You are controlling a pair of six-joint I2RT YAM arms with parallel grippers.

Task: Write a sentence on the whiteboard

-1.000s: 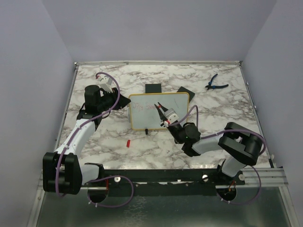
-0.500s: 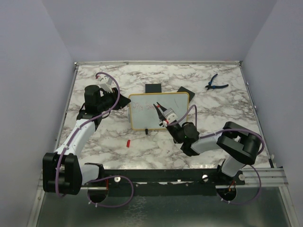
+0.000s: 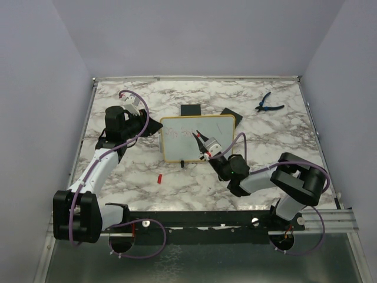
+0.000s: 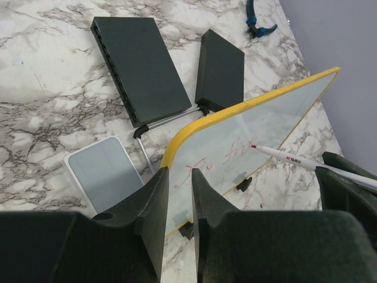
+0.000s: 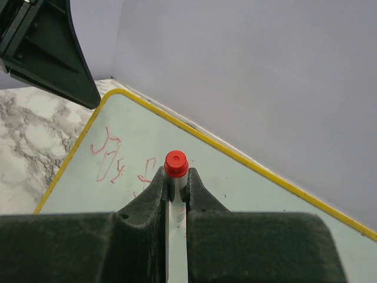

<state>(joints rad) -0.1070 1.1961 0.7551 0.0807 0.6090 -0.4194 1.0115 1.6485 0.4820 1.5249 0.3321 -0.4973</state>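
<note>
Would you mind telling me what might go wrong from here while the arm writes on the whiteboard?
The left tool pinches the whiteboard only at one edge of its yellow frame, so pressure from the marker could swing or tip it. The right tool grips the marker in a narrow pinch; it might slip or twist. The sentence is faint, so it may end up illegible.

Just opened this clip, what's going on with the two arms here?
The left hand clamps the yellow-framed edge of the whiteboard and holds it propped up at a tilt. The right hand grips a marker with its red tip at the board, at the end of the sentence. So far this is only a few faint red strokes on the half nearer the left hand. The rest of the board is blank.
</note>
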